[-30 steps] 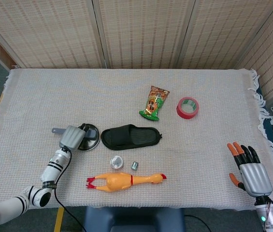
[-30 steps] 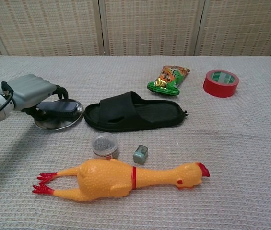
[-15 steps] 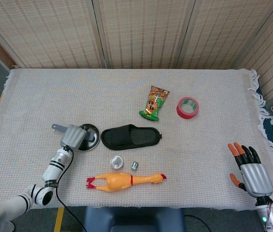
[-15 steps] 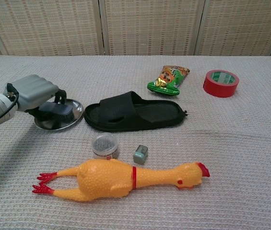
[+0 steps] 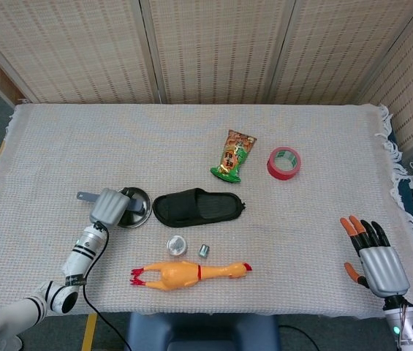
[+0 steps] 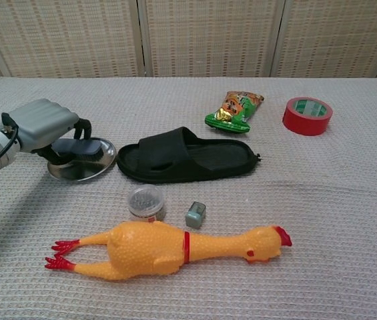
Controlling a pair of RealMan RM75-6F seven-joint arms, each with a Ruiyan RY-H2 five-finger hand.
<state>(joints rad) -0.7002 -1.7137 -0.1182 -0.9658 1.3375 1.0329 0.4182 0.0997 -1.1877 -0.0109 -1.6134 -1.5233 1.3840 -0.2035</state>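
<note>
My left hand [image 5: 108, 205] [image 6: 41, 127] hangs over the left side of a round metal dish [image 5: 142, 213] [image 6: 99, 165], fingers curled around a dark brush [image 6: 85, 149]. The brush's grey handle [image 5: 83, 196] sticks out to the left past the hand, and its dark head sits low over the dish. Whether the head touches the dish is unclear. My right hand [image 5: 376, 257] is far off at the table's right front edge, empty, with its fingers spread; only the head view shows it.
A black slipper [image 6: 187, 157] lies right of the dish. In front of it are a small round tin [image 6: 145, 201], a small grey block [image 6: 195, 214] and a yellow rubber chicken [image 6: 168, 248]. A snack packet [image 6: 235, 110] and a red tape roll [image 6: 307, 115] lie further back.
The left hand has shifted and tilted a little over the dish with the brush in it. The right hand has hardly moved.
</note>
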